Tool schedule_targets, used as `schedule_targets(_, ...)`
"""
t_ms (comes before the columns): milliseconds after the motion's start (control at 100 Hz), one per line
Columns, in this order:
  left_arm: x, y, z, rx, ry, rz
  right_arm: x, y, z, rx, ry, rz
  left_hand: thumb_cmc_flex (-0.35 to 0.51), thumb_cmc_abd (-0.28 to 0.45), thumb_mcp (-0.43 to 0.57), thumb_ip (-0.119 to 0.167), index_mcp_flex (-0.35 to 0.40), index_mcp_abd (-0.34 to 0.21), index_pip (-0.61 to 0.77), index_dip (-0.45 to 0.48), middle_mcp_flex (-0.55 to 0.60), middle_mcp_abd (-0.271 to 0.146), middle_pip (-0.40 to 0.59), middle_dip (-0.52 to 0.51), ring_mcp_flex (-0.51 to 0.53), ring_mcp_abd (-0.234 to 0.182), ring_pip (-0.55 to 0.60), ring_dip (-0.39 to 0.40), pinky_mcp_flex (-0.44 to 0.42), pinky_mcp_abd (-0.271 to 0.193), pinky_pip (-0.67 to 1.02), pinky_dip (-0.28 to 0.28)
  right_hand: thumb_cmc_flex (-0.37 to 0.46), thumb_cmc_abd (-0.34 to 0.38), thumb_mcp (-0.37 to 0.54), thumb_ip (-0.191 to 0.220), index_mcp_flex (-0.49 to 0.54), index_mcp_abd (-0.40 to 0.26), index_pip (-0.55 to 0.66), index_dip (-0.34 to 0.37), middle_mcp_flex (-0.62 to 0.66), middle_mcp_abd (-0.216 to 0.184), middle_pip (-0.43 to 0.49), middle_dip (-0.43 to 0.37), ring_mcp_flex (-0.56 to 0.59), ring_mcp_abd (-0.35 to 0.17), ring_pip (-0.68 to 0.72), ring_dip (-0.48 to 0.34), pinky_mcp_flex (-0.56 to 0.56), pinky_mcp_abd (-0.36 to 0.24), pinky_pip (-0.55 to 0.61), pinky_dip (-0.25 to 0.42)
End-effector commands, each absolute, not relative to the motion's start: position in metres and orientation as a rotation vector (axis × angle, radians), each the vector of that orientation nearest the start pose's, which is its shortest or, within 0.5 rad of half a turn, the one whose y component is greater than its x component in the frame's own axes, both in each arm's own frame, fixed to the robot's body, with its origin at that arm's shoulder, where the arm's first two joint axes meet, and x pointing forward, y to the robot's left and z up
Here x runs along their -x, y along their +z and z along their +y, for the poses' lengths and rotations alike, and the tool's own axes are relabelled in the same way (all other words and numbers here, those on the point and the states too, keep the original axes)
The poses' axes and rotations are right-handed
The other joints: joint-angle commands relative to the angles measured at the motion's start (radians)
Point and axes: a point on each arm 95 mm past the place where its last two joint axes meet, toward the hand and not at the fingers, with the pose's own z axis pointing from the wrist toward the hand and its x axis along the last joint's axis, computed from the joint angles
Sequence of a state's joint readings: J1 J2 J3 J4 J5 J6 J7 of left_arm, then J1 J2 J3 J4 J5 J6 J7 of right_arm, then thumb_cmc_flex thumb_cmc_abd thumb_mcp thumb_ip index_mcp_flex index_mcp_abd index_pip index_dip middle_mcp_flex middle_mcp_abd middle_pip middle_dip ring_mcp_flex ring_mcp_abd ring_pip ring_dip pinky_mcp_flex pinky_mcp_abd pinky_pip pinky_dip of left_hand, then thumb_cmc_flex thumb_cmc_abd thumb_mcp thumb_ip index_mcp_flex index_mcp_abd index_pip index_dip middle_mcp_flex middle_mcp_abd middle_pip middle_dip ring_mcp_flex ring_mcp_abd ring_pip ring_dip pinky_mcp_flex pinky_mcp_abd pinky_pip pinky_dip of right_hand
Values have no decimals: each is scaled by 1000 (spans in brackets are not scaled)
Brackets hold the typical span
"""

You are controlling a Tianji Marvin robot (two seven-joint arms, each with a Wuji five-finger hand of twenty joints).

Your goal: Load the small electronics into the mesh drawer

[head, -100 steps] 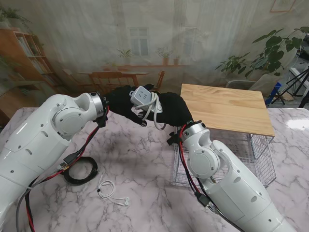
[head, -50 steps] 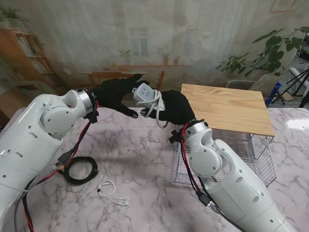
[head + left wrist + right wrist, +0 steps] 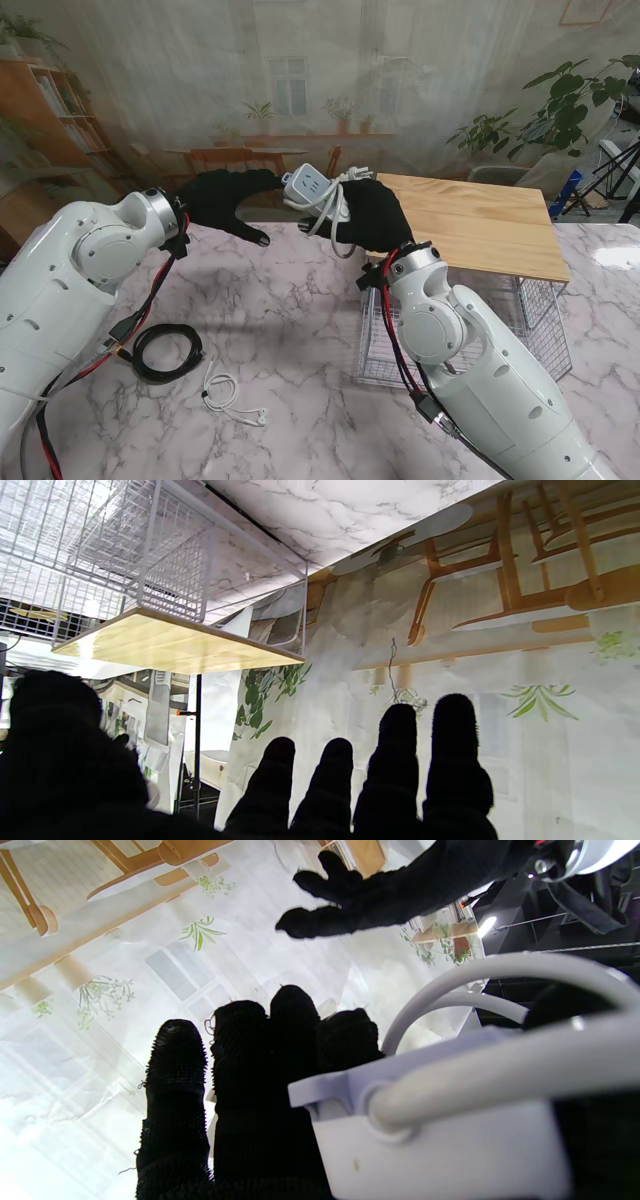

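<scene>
A white power strip [image 3: 311, 188] with its coiled white cord [image 3: 330, 215] is held high above the table in my right hand [image 3: 370, 215], which is shut on it. The right wrist view shows the strip [image 3: 430, 1135] and its cord [image 3: 500, 975] close up against the fingers [image 3: 250, 1080]. My left hand [image 3: 225, 200] hangs just left of the strip, apart from it, fingers [image 3: 395, 770] spread and holding nothing. The mesh drawer [image 3: 535, 330] sits pulled out under a wooden top [image 3: 465, 222] at the right; the left wrist view shows the drawer [image 3: 125, 560] too.
A coiled black cable [image 3: 165, 352] lies on the marble table near my left arm. White earphones [image 3: 228, 395] lie beside it, nearer to me. The wooden top covers the far part of the drawer.
My left hand has let go of the power strip and drawn back to the left. My right hand has lifted the strip slightly and carried it right toward the wooden top.
</scene>
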State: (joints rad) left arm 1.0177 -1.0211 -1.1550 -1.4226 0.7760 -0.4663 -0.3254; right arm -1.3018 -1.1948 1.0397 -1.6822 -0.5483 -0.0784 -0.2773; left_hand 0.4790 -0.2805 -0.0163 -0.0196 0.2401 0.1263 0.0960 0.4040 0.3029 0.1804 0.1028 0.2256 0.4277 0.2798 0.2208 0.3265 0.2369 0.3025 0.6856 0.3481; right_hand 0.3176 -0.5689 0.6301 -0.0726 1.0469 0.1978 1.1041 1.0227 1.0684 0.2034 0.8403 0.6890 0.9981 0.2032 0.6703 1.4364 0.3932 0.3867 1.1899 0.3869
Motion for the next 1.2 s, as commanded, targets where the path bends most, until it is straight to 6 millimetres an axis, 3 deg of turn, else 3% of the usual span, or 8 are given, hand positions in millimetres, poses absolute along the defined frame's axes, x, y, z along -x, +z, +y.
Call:
schedule_targets(0,-517,-186,12,870,-1624,1862,-435,-184,91,1499,-2989,-1309,20,21,1,1,30,-3,10,13,24,-6,7,17,11,-5,2,15,-10,39,23,18,243,305,237,20,109,-102,121,2,-11,-160,93,14,-31,-67,74,32,-3,-2,2,-10)
schedule_targets(250,-521,-221,17,945,-1554,1889,-429,-187,70,1525,-2995,-1392,52,66,-3,3,85,-8,19,17,48,-9,-8,16,22,-11,-10,21,-24,43,22,29,242,305,238,21,108,-105,122,2,-10,-161,92,13,-31,-67,76,33,-1,-3,3,-10)
schedule_targets(650,-517,-238,22,925,-1511,1923,-399,-194,28,1571,-2983,-1553,64,108,-7,3,93,-11,17,12,65,-15,-6,18,23,-21,-16,26,-41,40,13,41,239,302,242,22,111,-107,123,0,-6,-159,90,12,-27,-65,74,31,1,-2,3,-11)
schedule_targets(1190,-512,-272,38,961,-1459,1959,-354,-235,-16,1747,-2835,-1765,71,146,-12,2,123,-4,26,12,51,-12,-12,14,19,-21,-19,29,-43,40,9,51,234,299,249,21,114,-111,122,-2,-4,-159,86,11,-26,-65,72,30,3,-5,2,-12)
